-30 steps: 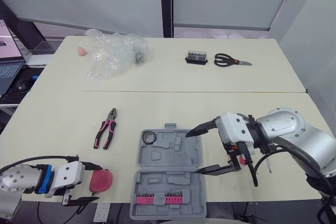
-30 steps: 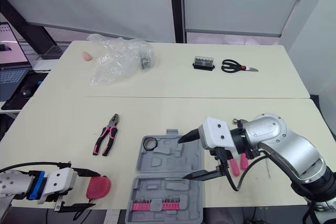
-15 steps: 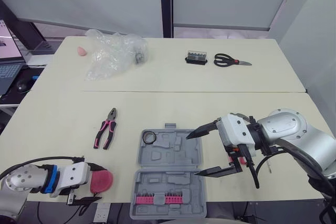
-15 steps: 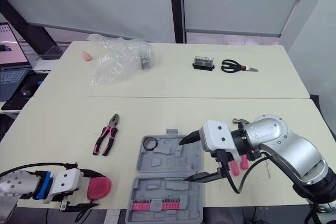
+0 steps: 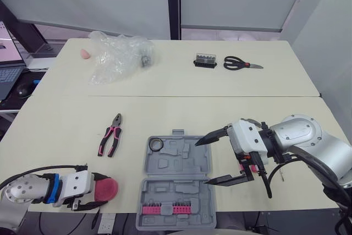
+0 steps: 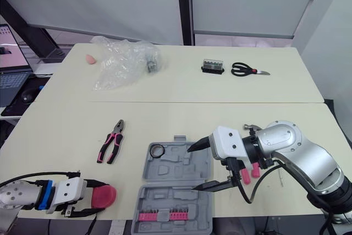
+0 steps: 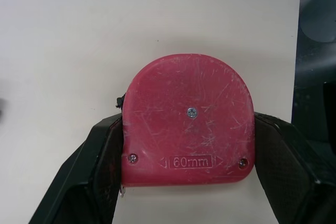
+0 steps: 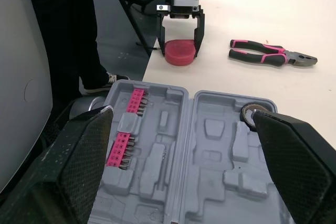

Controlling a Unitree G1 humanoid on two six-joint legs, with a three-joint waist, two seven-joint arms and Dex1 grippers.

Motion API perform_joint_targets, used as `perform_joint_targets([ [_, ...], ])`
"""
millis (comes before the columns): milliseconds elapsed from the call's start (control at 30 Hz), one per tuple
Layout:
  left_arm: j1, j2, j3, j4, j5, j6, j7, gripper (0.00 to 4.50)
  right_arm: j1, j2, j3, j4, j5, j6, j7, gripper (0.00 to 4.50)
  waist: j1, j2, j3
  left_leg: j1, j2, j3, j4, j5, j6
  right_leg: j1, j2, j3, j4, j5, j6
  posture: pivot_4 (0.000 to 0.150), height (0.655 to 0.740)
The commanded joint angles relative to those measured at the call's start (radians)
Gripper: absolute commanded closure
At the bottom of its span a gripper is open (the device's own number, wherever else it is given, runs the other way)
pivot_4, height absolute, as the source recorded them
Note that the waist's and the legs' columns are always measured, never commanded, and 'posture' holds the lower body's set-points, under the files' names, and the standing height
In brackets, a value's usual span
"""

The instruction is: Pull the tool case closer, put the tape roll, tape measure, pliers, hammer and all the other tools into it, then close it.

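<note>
1. one grey tool case (image 5: 181, 188) lies open at the worktop's (image 5: 55, 130) near edge, with pink bits in its near half and one black tape roll (image 5: 156, 144) in its far left corner
2. one scratched red tape measure (image 7: 188, 119), marked 60mm, sits left of the case, and my left fingers (image 7: 100, 156) clamp its two sides
3. my right fingers (image 5: 214, 135) are spread wide over the case's right side
4. one pink-handled pliers (image 5: 110, 135), one scissors (image 5: 242, 64)

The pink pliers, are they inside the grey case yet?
No, the pliers lie on the table, off to the left of the open tool case and apart from it.
</note>
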Motion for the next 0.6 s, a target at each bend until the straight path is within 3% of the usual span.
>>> perform_joint_targets([
  [33, 0.043, 0.04, 0.069, -0.098, -0.068, 0.068, 0.001, 1.38, 0.014, -0.006, -0.041, -0.025, 0.017, -0.005, -0.017, 0.0, -0.001, 0.0, 0.0, 0.0, 0.0, 0.0, 0.0, 0.0, 0.0, 0.0, 0.0, 0.0, 0.0, 0.0, 0.0, 0.15, 0.74],
  [200, 0.048, 0.084, 0.125, -0.379, -0.16, 0.238, 0.014, 1.38, 0.082, -0.014, -0.096, -0.038, 0.069, 0.073, -0.078, 0.0, 0.01, -0.001, 0.0, -0.001, 0.0, -0.002, 0.002, 0.0, 0.0, 0.001, 0.0, -0.002, 0.0, 0.0, 0.0, 0.15, 0.74],
  [367, -0.057, 0.086, 0.048, -0.625, -0.172, 0.445, 0.057, 1.38, 0.151, 0.03, -0.169, -0.04, 0.222, 0.284, -0.236, 0.0, 0.006, -0.001, 0.0, -0.001, -0.001, -0.002, 0.005, 0.0, 0.0, 0.004, 0.0, -0.001, 0.0, 0.0, 0.0, 0.15, 0.74],
  [600, -0.233, 0.008, -0.106, -0.762, -0.134, 0.613, 0.11, 1.38, 0.143, 0.329, -0.23, 0.086, 0.528, 0.745, -0.653, 0.0, -0.01, 0.0, 0.0, -0.001, 0.001, -0.003, 0.004, 0.0, 0.0, 0.003, 0.004, 0.001, 0.001, 0.0, 0.0, 0.15, 0.74],
])
